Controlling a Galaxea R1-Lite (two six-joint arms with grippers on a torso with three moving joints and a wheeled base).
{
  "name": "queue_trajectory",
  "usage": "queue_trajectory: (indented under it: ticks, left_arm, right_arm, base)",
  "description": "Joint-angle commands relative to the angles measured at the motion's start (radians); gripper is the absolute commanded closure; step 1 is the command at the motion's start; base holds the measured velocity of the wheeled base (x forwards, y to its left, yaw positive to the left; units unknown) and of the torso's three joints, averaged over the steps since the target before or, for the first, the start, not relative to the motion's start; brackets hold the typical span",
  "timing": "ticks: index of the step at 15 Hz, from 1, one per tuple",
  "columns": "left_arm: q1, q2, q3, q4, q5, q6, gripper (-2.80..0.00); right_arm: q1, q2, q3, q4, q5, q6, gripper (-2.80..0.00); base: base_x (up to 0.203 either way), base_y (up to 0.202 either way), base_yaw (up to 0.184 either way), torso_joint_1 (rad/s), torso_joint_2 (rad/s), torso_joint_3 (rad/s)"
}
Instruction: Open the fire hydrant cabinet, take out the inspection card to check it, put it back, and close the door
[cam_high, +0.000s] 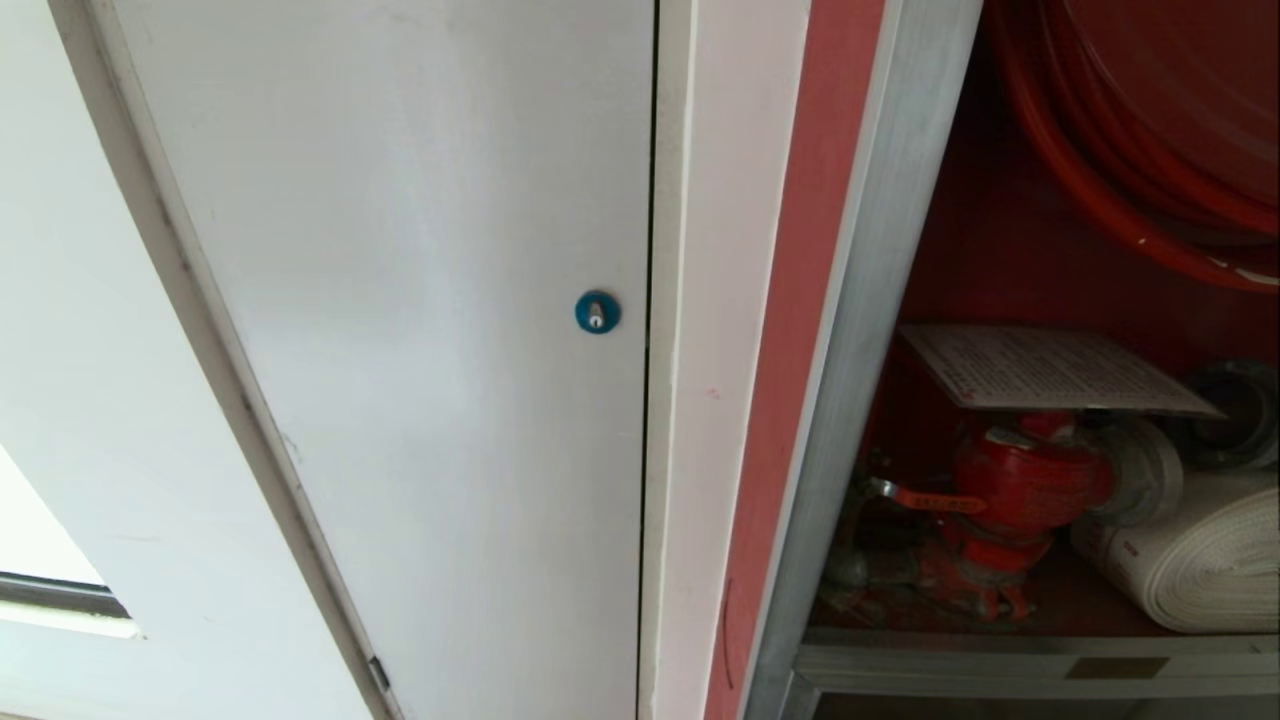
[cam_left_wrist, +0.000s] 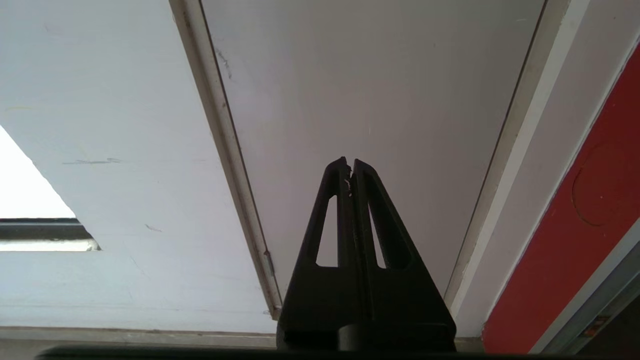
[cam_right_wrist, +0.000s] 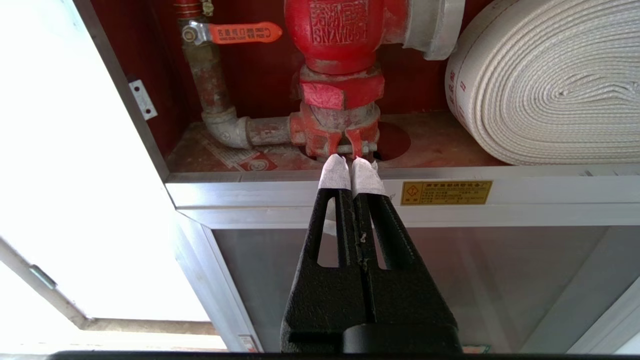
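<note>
Cabinet (cam_high: 880, 330) open, inspection card (cam_high: 1050, 372) lying atop red valve (cam_high: 1020, 485); right end effector (cam_right_wrist: 351, 169) pressed together, empty, low: raise, spread, pinch card's near edge squarely.

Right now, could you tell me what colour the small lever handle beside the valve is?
Orange-red lever handle, clearest in the right wrist view.

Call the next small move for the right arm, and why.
Probably raise the right gripper toward the inspection card. The fire hydrant cabinet stands open, the card lies atop the red valve, and the gripper is shut, empty, low by the cabinet sill.
</note>
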Motion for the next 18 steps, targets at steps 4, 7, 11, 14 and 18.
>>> queue_trajectory:
  ticks: [4,7,11,14,18]
  left_arm:
    - [0.0,0.0,0.012,0.0,-0.001,0.0,0.0]
    - [0.0,0.0,0.012,0.0,-0.002,0.0,0.0]
    - [0.0,0.001,0.012,0.0,-0.001,0.0,0.0]
    - [0.0,0.001,0.013,0.0,-0.002,0.009,0.0]
    - [0.0,0.0,0.012,0.0,-0.002,0.002,0.0]
  right_arm:
    - [0.0,0.0,0.002,-0.006,0.0,0.001,0.0]
    - [0.0,0.0,0.0,-0.006,0.0,0.001,0.0]
    - [0.0,0.0,0.0,-0.006,0.0,0.001,0.0]
    - [0.0,0.0,0.002,-0.006,0.0,0.001,0.0]
    - [0.0,0.0,0.0,-0.005,0.0,-0.002,0.0]
  base:
    - [0.0,0.0,0.0,0.0,0.0,0.0]
    - [0.0,0.0,0.0,0.0,0.0,0.0]
    - [0.0,0.0,0.0,0.0,0.0,0.0]
    - [0.0,0.0,0.0,0.0,0.0,0.0]
    - [0.0,0.0,0.0,0.0,0.0,0.0]
